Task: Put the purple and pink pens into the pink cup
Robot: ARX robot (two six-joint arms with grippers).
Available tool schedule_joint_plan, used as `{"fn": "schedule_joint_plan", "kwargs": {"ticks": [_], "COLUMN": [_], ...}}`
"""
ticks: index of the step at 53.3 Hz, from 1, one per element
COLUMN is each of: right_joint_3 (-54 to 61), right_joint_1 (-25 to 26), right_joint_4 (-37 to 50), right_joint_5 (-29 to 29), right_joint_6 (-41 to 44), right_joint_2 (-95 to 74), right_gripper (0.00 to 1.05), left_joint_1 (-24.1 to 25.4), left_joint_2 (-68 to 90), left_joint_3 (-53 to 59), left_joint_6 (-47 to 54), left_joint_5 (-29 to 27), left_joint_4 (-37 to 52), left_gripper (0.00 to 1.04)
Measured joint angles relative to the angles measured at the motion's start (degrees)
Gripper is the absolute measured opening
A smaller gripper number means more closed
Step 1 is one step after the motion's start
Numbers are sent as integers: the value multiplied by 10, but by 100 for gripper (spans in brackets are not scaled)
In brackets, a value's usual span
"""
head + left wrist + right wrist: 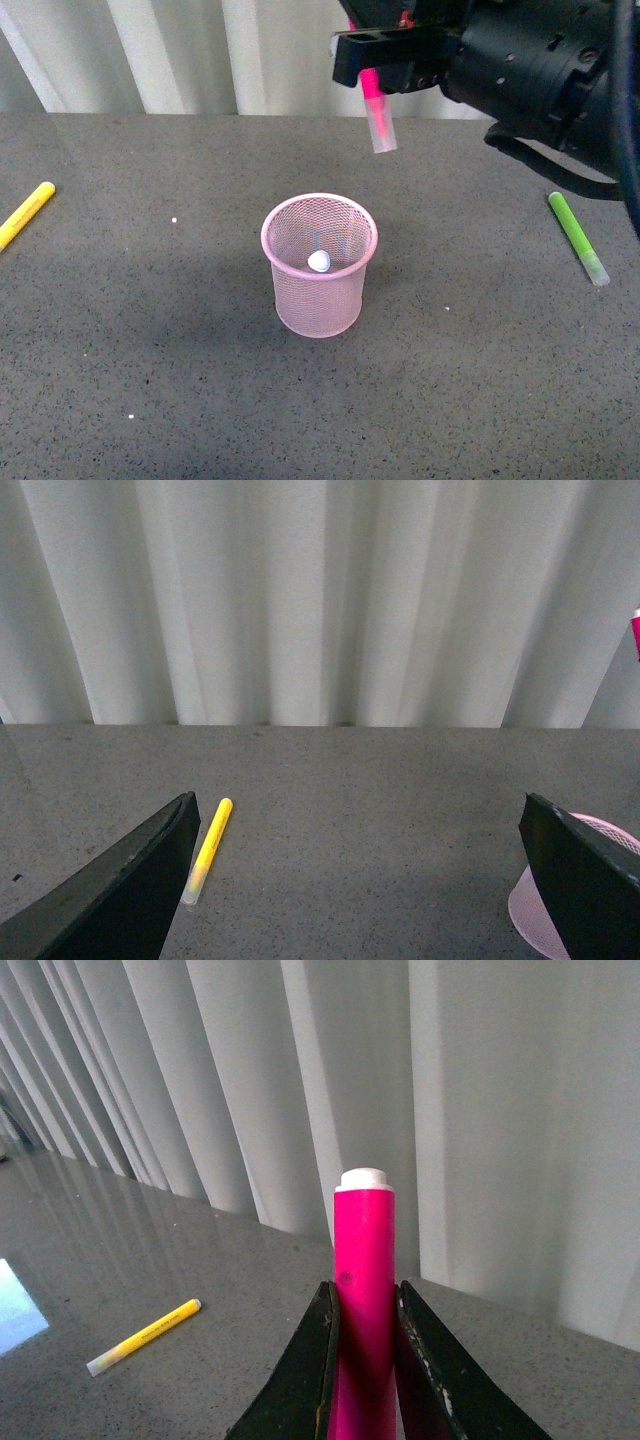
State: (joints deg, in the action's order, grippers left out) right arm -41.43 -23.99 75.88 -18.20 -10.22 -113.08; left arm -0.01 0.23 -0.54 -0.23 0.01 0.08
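Observation:
The pink cup (320, 265) stands upright mid-table; part of its side (525, 915) shows in the left wrist view. A whitish cap tip (318, 262) shows inside it; whether that is the purple pen cannot be told through the mesh. My right gripper (375, 75) hangs above and slightly behind the cup, shut on the pink pen (378, 115), whose translucent cap points down. In the right wrist view the pink pen (364, 1260) is clamped between the jaws of the right gripper (365, 1310). My left gripper (355, 880) is open over bare table, left of the cup.
A yellow marker (27, 213) lies at the table's left edge, also seen as the yellow marker (208, 850) near the left gripper. A lime-green marker (577, 237) lies at the right. White curtains close off the back of the grey table (150, 350).

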Motion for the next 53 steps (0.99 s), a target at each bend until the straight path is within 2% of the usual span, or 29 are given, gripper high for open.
{"fn": "schedule_joint_plan", "kwargs": {"ticks": [12,24,53], "right_joint_3": [-52,-57,20], "right_joint_1": [-28,-46,-24], "right_joint_4": [-6,7,37], "right_joint_5": [7,15,2], "right_joint_6": [-13,-21,-20], "right_joint_2": [-48,-71,-73], "right_gripper": [11,11,11], "left_joint_1": [0,0,0], "left_joint_2": [0,0,0], "left_joint_3": [0,0,0], "left_joint_6": [0,0,0], "left_joint_5": [0,0,0], "left_joint_4": [0,0,0], "left_gripper": [98,98,98]}}
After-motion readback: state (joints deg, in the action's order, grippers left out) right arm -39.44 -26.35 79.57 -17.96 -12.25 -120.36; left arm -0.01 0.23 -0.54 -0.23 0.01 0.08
